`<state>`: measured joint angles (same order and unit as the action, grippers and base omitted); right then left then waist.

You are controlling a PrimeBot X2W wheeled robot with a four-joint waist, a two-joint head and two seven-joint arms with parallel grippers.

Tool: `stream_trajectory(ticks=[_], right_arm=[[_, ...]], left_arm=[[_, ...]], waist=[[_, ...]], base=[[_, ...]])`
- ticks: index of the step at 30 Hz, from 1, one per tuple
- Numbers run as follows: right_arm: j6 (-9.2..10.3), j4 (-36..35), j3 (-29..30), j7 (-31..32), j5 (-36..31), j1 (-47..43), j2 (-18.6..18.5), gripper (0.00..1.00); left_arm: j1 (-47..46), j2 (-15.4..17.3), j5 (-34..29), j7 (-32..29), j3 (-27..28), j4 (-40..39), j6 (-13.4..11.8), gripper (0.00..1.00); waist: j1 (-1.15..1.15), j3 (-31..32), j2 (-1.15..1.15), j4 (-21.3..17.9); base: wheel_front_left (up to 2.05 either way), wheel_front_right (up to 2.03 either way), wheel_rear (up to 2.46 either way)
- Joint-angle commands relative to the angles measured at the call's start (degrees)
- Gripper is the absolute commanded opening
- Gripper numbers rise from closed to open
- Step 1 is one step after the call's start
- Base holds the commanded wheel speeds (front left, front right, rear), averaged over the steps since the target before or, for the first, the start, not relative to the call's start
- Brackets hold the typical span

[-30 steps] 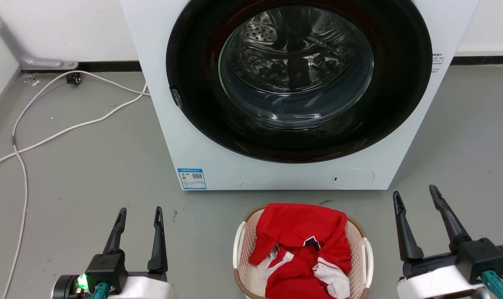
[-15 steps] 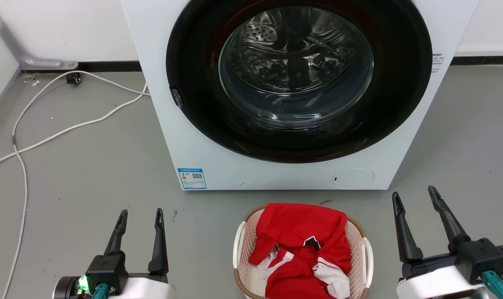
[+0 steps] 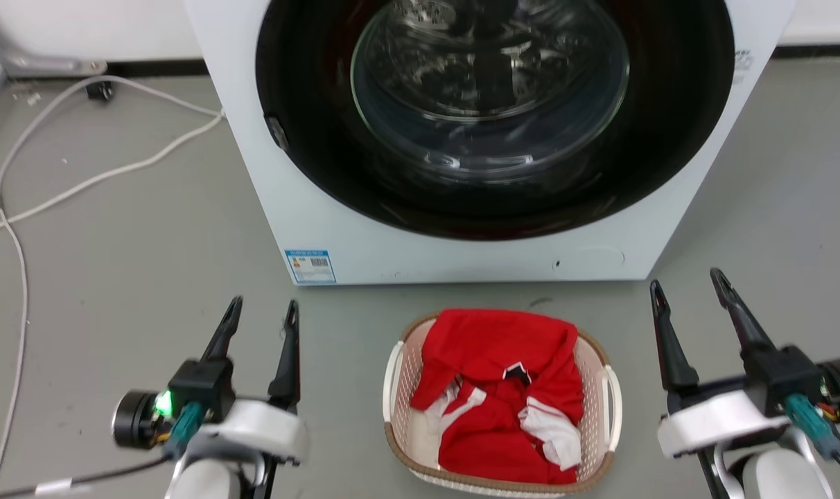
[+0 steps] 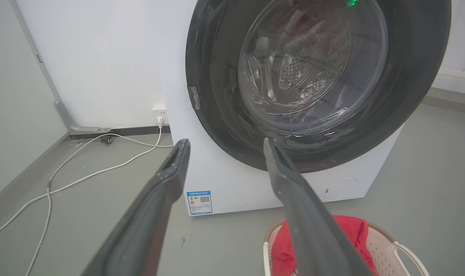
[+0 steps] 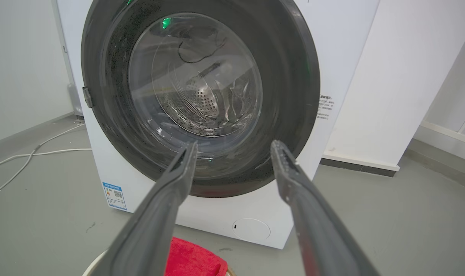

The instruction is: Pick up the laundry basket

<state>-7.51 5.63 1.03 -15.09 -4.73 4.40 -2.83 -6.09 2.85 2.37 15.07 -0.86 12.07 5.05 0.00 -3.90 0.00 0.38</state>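
Observation:
The laundry basket (image 3: 409, 388) stands on the grey floor just in front of the washing machine, pale pink with a brown rim and white side handles. Red and white clothes (image 3: 503, 388) fill it. My left gripper (image 3: 265, 303) is open to the basket's left, apart from it, fingers pointing at the machine. To the basket's right my right gripper (image 3: 686, 278) is open as well, holding nothing. In the left wrist view the left gripper (image 4: 225, 141) has the basket (image 4: 382, 245) at the lower right. The right gripper (image 5: 235, 142) has the basket's rim (image 5: 92, 264) at its bottom left.
The white washing machine (image 3: 309, 208), with its dark round door and glass window, stands close behind the basket. White cables (image 3: 80, 180) trail over the floor at the left. A white wall (image 5: 389, 96) rises to the right of the machine.
The head camera has dipped, so the whole picture has slid up. The left gripper has come a little to the right, nearer the basket. Both grippers stay open.

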Motion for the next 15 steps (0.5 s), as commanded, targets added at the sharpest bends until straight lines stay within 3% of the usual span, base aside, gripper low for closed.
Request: stream_trajectory(ticks=[1,4,15], right_arm=[[0.04,1.66,0.04,-0.11,-0.92,2.02,-0.1,1.0],[0.04,5.74,0.2,-0.11,-2.46,5.8,-0.1,1.0],[0.05,31.07,-1.51,-0.12,-4.55,18.78,-1.67,1.0]], left_arm=[[-2.47,0.12,-0.34,0.16,-0.47,1.73,0.45,1.0],[-7.24,0.27,-0.86,0.16,-1.64,6.89,0.91,1.0],[-24.99,0.31,-1.33,0.16,-6.24,33.05,1.88,1.0]], waist=[[0.0,-2.76,0.0,-0.58],[0.0,-5.71,0.0,-1.0],[0.0,-16.11,0.0,-3.04]], base=[[0.0,0.0,0.0],[0.0,0.0,0.0],[0.0,0.0,0.0]])
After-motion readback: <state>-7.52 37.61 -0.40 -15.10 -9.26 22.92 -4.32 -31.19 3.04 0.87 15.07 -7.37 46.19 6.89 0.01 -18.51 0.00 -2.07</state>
